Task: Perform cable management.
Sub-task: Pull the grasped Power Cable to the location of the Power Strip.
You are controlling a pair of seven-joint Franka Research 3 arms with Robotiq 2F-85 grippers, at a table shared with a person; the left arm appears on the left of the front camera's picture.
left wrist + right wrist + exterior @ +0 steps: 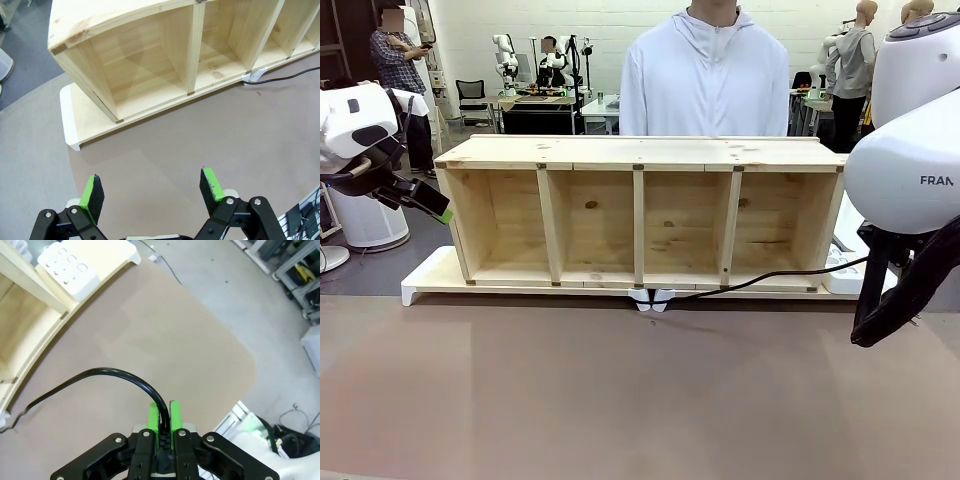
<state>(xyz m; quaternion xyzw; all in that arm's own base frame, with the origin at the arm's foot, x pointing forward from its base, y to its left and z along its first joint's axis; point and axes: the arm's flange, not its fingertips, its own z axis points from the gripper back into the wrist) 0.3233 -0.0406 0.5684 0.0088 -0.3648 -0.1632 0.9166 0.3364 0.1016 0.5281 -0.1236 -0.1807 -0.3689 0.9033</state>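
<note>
From here the light is bright and even, seemingly from overhead room fixtures, with no hard glare anywhere. The wooden shelf (640,152) throws only a soft, narrow shadow onto the brown table (620,400) along its base, and its compartments darken a little toward their upper corners. My front view is sharp across the middle, though the near right arm (910,170) is slightly soft. Both wrist views bend straight lines: the shelf's top edge bows in the left one, and the table's rim curves in the right. There the cable (115,372) carries a thin glossy highlight, and the floor (240,300) beyond is pale.
</note>
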